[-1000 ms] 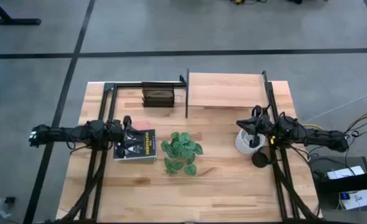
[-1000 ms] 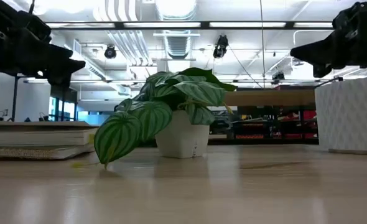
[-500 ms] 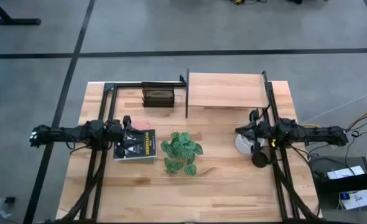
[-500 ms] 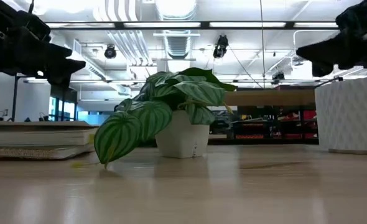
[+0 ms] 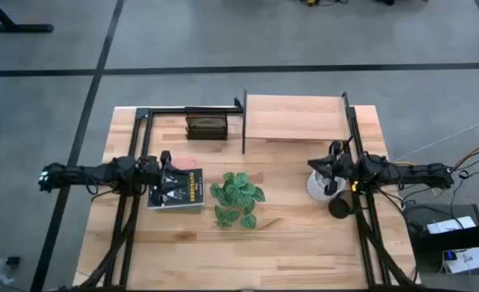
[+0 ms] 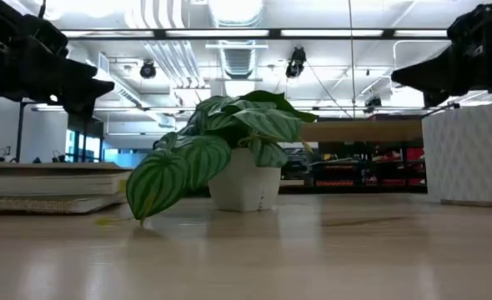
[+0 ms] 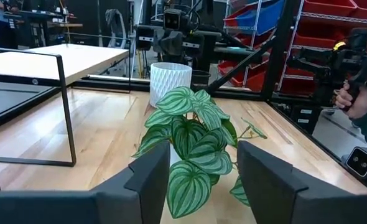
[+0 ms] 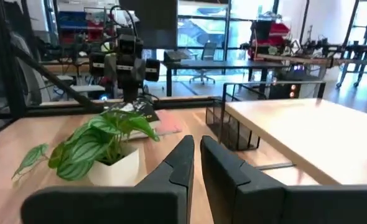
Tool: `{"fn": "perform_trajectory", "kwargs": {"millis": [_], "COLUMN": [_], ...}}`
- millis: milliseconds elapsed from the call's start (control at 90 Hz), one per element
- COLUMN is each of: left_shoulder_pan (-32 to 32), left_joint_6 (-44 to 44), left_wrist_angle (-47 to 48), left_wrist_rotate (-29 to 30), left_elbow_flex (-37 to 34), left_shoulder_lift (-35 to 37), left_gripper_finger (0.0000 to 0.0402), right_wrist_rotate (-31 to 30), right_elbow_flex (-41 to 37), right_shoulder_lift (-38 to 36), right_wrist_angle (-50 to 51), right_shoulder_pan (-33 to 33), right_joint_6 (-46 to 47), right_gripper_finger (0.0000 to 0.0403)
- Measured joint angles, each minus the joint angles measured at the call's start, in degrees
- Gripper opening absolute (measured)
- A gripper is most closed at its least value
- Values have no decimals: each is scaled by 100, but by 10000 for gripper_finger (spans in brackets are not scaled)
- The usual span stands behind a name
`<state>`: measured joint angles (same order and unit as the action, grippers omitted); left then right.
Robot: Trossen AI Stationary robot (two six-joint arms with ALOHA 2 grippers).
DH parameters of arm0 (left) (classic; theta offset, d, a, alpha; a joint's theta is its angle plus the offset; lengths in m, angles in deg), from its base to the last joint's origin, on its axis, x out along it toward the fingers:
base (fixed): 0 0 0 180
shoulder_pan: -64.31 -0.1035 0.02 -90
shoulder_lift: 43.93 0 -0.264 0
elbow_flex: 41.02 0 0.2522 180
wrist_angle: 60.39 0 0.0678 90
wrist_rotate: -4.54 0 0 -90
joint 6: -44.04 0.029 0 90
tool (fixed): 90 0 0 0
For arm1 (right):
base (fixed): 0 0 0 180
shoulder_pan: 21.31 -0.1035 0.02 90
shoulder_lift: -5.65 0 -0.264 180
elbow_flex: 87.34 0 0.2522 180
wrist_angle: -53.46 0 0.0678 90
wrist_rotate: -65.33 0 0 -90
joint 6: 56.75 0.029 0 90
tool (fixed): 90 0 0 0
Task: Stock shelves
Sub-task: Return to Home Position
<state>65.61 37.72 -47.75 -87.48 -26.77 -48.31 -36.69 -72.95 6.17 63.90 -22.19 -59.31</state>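
Looking down in the high view, the table (image 5: 296, 243) shows bare wood along its near edge and between the plant (image 5: 237, 195) and the vase (image 5: 319, 185). The shelves (image 5: 292, 118) stand at the far edge, right of centre. They are a pale board in a thin black frame with nothing on it, and the rack (image 5: 205, 124) is just beside them on the left. The right gripper (image 5: 314, 169) hovers over the vase, near the shelves' front right corner but apart from them. The left gripper (image 5: 168, 172) hangs over the books (image 5: 177, 191), well apart from the shelves. A cup (image 5: 339, 207) sits just beside the vase.

At table height in the low view, both grippers hang clear of the wood, the left (image 6: 92, 86) above the books (image 6: 46, 187) and the right (image 6: 413, 73) by the vase (image 6: 471, 154). The shelf board is a thin pale band (image 6: 363, 131) behind the plant.

From the left wrist, the left gripper's (image 7: 203, 149) fingers (image 7: 149, 180) are spread wide and hold nothing, with the plant ahead between them. The shelves (image 7: 59, 59) stand off to one side on thin black legs, with open space under the board.

From the right wrist, the right gripper's (image 8: 196, 146) fingers are pressed nearly together with nothing between them. The board (image 8: 295, 134) lies close ahead and to one side, bare, with the rack (image 8: 230, 118) at its far end.
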Motion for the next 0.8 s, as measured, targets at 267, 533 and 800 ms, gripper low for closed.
{"fn": "perform_trajectory", "kwargs": {"millis": [267, 533, 800], "left_shoulder_pan": [0, 0, 0], "left_joint_6": [1, 1, -46], "left_wrist_angle": [2, 2, 2], "left_wrist_rotate": [-2, -2, -5], "left_elbow_flex": [0, 0, 0], "left_shoulder_lift": [0, -2, -2], "left_gripper_finger": [157, 165, 179], "right_wrist_rotate": [135, 557, 556], "right_elbow_flex": [2, 4, 4], "right_shoulder_lift": [41, 39, 76], "right_wrist_angle": [47, 128, 140], "right_shoulder_pan": [0, 2, 2], "right_joint_6": [0, -141, -131], "right_gripper_finger": [14, 14, 14]}}
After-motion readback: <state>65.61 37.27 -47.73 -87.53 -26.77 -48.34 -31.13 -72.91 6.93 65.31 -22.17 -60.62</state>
